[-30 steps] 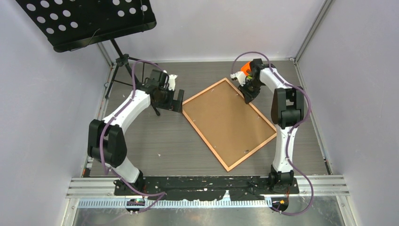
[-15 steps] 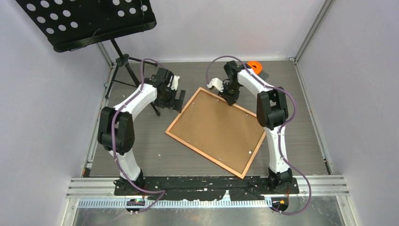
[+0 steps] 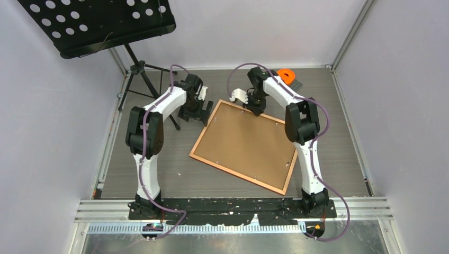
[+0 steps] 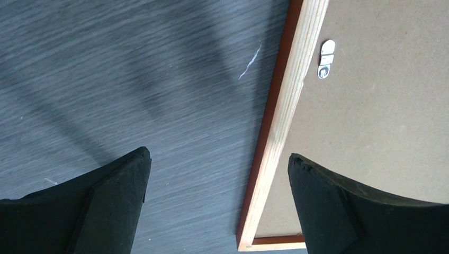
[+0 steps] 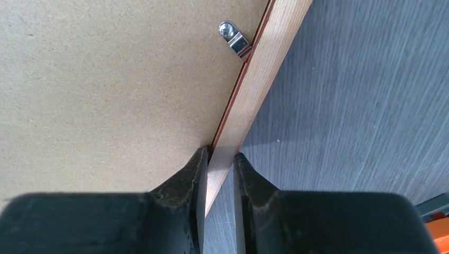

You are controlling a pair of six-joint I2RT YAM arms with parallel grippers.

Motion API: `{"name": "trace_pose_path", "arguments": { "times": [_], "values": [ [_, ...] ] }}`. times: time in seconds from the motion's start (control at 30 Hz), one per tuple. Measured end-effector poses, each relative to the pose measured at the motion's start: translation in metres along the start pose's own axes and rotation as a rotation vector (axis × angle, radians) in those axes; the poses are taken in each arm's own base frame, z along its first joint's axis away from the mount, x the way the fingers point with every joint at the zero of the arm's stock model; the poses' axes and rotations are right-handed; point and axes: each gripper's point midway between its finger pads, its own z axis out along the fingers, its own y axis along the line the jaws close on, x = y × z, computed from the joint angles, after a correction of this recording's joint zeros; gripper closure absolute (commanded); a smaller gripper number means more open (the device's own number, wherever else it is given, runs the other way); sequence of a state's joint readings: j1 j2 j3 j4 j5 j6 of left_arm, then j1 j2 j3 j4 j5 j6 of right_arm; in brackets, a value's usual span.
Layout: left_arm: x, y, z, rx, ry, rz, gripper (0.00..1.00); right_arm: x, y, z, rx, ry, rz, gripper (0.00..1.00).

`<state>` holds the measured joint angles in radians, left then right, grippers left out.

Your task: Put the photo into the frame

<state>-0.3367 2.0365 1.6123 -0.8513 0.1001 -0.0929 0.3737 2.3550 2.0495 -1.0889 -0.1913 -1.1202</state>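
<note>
The frame lies back side up on the table, its thin orange-brown border around a plain brown backing board. My right gripper is shut on the frame's far border, one finger on the board side and one outside. A metal clip sits just ahead of it. My left gripper is open and empty, low over the frame's far left corner; the border runs between its fingers. The photo is not in view.
A black music stand on a tripod stands at the back left, close behind my left arm. An orange object lies at the back right. Grey walls close in the table on three sides.
My right gripper has dragged the frame leftward and turned it, its far corner now by my left gripper. My left arm has shifted right toward that corner.
</note>
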Motion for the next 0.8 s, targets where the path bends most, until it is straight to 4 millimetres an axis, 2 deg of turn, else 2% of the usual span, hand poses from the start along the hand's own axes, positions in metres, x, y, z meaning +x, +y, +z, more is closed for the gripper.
{"name": "trace_pose_path", "arguments": {
  "times": [0.33,0.6,0.8],
  "values": [
    [-0.011,-0.018,0.015,0.023,0.02,0.028,0.03,-0.003,-0.001,0.001,-0.005,-0.016,-0.037,0.94],
    [-0.019,-0.033,0.031,0.048,0.035,0.03,0.14,-0.006,0.009,0.002,-0.001,-0.062,-0.04,0.94],
    [-0.024,-0.036,0.033,0.058,0.028,0.017,0.2,-0.009,0.014,0.003,0.0,-0.094,-0.035,0.94]
  ]
}}
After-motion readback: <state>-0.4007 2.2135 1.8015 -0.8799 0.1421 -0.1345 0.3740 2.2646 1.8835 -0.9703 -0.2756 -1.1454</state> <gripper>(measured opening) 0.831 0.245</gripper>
